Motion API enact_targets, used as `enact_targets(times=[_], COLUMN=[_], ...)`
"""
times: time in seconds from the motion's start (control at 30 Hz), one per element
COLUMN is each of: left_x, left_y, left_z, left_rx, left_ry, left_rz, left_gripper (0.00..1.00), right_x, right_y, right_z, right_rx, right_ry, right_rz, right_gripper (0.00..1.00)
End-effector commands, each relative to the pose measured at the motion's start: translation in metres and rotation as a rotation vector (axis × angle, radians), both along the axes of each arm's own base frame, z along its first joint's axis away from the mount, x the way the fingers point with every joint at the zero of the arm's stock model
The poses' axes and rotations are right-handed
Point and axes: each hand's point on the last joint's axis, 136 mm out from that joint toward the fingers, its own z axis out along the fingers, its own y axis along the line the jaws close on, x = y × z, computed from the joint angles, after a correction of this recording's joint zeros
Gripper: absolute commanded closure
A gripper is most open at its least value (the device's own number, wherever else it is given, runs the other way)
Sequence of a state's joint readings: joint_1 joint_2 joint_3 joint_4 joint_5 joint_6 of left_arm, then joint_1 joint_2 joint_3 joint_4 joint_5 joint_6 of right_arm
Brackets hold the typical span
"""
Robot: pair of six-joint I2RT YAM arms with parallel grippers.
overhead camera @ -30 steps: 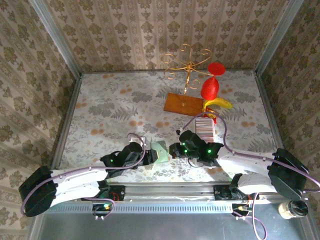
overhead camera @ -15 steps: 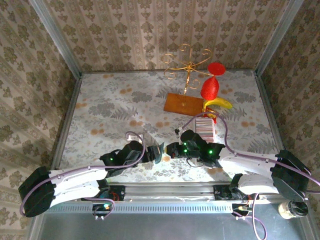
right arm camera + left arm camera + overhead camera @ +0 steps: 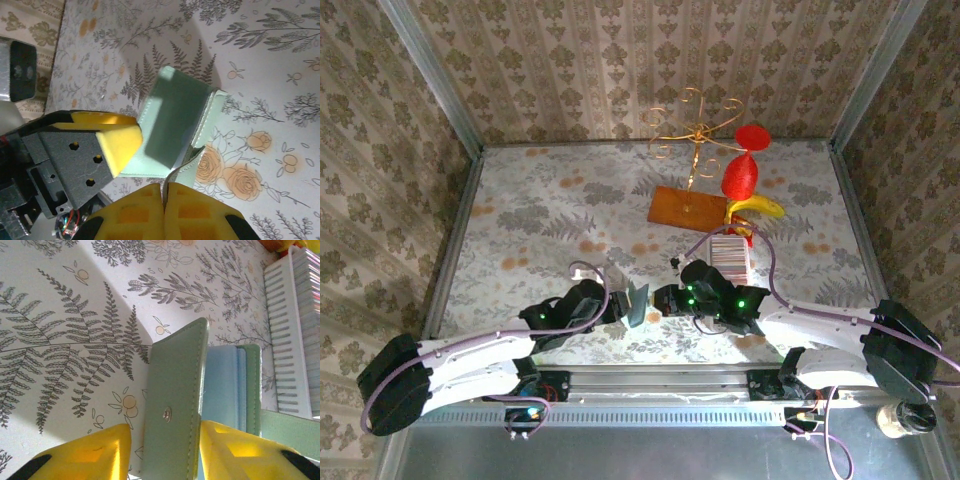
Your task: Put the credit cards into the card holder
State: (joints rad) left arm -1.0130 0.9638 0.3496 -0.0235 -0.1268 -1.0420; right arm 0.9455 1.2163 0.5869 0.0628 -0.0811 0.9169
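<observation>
Near the front edge of the tabletop (image 3: 75,300), the left pincer (image 3: 165,432) stands partly open astride the card holder (image 3: 175,390). The holder's green outer flap, with its snap stud, sits between the two yellow fingers. One finger (image 3: 235,450) lies against the flap's edge. Beside the other (image 3: 95,455) a sliver of tabletop shows, so I cannot tell whether the pincer truly grips. The card holder is unfolded between the two arms, its pale blue pockets showing just beside the flap. On its other side the right pincer (image 3: 163,192) is closed tight, with a thin edge of the card holder running in between its fingers. Further right, apart from both pincers, the credit cards (image 3: 307,300) stand packed in a white ribbed tray (image 3: 280,355).
</observation>
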Motion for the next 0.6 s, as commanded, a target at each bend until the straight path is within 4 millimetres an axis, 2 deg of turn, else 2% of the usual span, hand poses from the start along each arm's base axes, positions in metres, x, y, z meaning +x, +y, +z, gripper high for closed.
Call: enact_targets(times=[0.0,0.1,0.3,0.43,0.5,0.57], left_x=[0.003,0.003,-0.001,-0.003,-0.004,-0.006], left_y=[0.000,0.003,0.008,0.016,0.017,0.017], left_z=[0.005,0.002,-0.008,-0.017,-0.021,-0.024], left_rx=[0.014,0.019,0.039,0.030,0.020,0.018], left_ry=[-0.003,-0.001,0.025,0.037,0.040,0.045], left_rz=[0.003,0.011,0.019,0.056,0.062,0.063], left_gripper=[0.67,0.77,0.91,0.94,0.96,0.96], right_x=[0.004,0.007,0.015,0.021,0.023,0.023], right_y=[-0.016,-0.030,-0.044,-0.056,-0.060,-0.059], right_z=[-0.012,-0.025,-0.048,-0.065,-0.068,-0.065], right_rx=[-0.098,-0.183,-0.273,-0.346,-0.382,-0.391], right_ry=[-0.003,0.013,0.057,0.085,0.086,0.078], right_rz=[-0.058,-0.098,-0.139,-0.165,-0.168,-0.156], right_gripper=[1.00,1.00,1.00,1.00,1.00,0.91])
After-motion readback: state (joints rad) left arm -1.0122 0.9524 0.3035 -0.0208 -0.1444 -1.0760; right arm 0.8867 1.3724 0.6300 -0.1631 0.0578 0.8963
